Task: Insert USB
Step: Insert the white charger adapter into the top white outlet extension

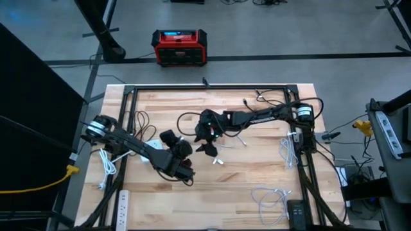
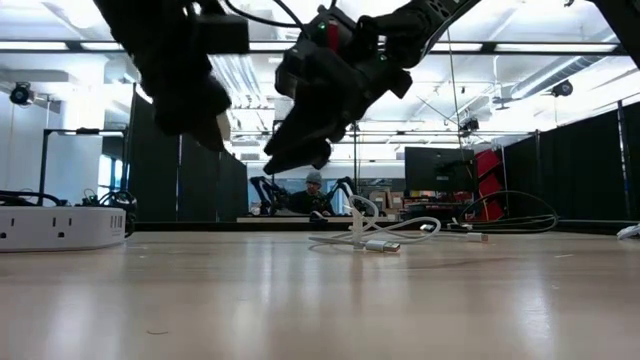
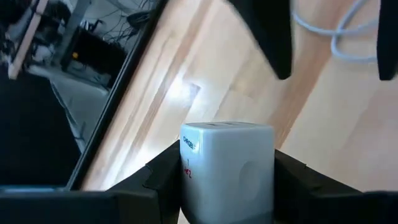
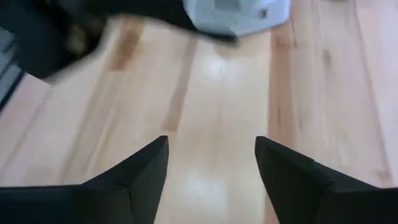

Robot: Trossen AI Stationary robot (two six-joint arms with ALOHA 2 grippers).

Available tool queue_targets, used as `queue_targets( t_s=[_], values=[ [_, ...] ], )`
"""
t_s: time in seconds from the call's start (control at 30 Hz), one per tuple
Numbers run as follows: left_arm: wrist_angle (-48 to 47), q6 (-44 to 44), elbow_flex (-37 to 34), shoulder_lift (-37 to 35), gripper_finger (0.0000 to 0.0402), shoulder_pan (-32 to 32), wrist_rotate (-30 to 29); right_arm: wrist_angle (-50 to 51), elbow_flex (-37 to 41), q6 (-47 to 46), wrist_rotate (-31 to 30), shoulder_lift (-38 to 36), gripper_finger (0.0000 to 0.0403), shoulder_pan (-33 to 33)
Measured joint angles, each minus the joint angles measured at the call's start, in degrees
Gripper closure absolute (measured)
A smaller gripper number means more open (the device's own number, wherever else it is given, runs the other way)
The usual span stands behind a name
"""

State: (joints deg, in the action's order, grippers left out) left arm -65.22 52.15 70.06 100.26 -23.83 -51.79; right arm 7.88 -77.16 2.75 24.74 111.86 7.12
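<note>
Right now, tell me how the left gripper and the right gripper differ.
The left gripper is shut on the white charger block; the right gripper is open and holds nothing. In the high view, the left gripper sits just to the left of the right gripper, near the table's middle. Both have dark fingers.

I see a white, boxy USB charger block [image 3: 227, 168] clamped upright between the left gripper's [image 3: 227, 186] fingers, above the table. A white USB cable [image 2: 375, 238] lies loose on the wood, well apart.
</note>
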Motion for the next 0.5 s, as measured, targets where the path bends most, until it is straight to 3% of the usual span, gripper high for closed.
queue_targets(
  t_s=[0.27, 0.5],
  values=[
    [-0.3, 8.6, -7.2, -13.7, 0.0244, -2.8, -2.2, 1.4, 3.6, 2.2, -2.4, -1.3, 0.0243, 0.3],
    [10.6, 13.3, -21.4, -29.5, 0.0244, -5.3, -3.2, 0.9, 6.0, 2.4, -2.5, -1.4, 0.0282, 0.3]
  ],
)
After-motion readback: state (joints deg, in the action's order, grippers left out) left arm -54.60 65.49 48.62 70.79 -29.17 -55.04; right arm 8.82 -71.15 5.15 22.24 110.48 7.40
